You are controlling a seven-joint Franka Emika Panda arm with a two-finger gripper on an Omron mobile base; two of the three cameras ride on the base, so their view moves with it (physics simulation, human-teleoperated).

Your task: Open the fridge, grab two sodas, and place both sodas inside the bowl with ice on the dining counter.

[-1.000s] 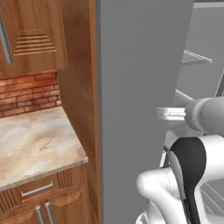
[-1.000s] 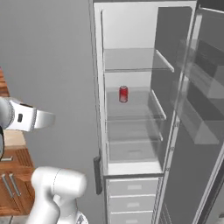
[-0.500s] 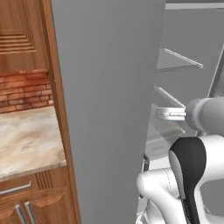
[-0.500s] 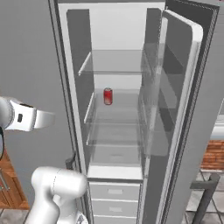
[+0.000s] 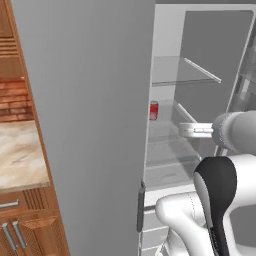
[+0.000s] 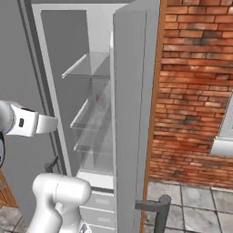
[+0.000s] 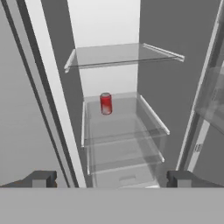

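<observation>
- Fridge (image 7: 109,26) stands with its right door (image 6: 129,113) swung open; left door (image 5: 85,110) shut, grey, facing the left base camera.
- One red soda can (image 7: 106,103) upright on the middle glass shelf (image 7: 122,116), toward the back, left of centre in the hand view; same can peeks past the shut door's edge in the left base view (image 5: 154,110), and shows as a faint red blur through the glass in the right base view.
- Upper glass shelf (image 7: 118,54) above the can, bare.
- Pincer (image 7: 111,179) spread wide, holding nothing, fingertips (image 7: 41,178) low in the hand view, in front of the fridge opening, well apart from the can.
- Arm's wrist reaches toward the open compartment in the left base view.
- Marble tabletop (image 5: 20,155) on wooden cabinets left of the fridge; brick wall (image 6: 195,91) right of the open door.
</observation>
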